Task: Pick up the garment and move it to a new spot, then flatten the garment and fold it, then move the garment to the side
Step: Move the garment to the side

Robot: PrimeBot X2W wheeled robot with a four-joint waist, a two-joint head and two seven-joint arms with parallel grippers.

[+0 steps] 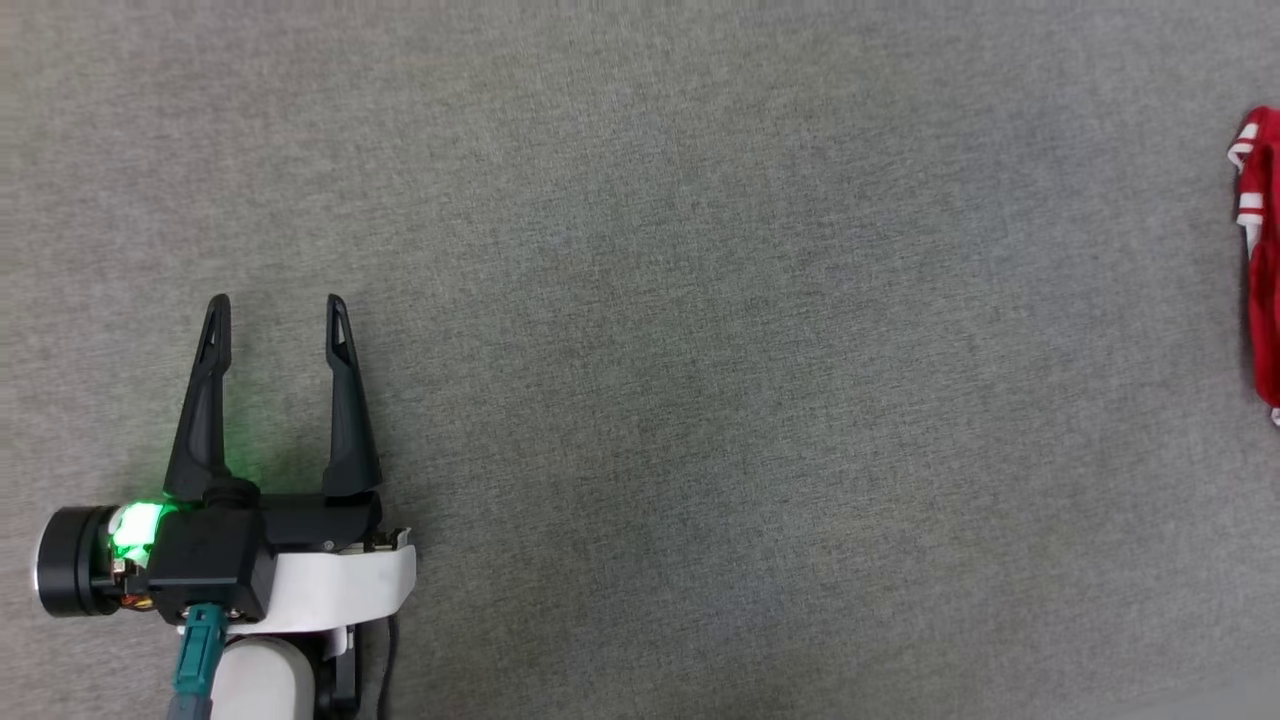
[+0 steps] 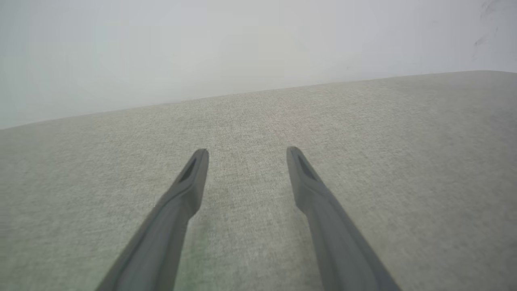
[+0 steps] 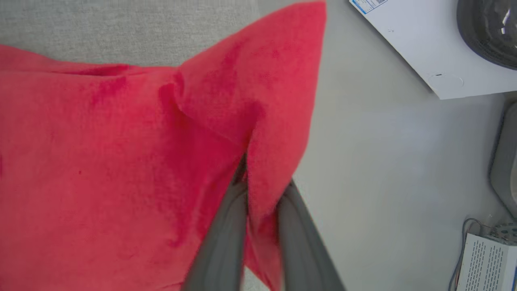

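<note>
Left gripper, lower left: fingers apart above grey surface. Right gripper, bottom centre: clamped on red garment.

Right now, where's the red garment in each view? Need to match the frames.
Head view: garment at the right edge, upper half, cut off by the frame.
Left wrist view: open left claw over grey cloth surface.
Right wrist view: garment across left and centre, a fold pinched in the right claw.
Shared landmark: the grey cloth surface, top left in the right wrist view.
</note>
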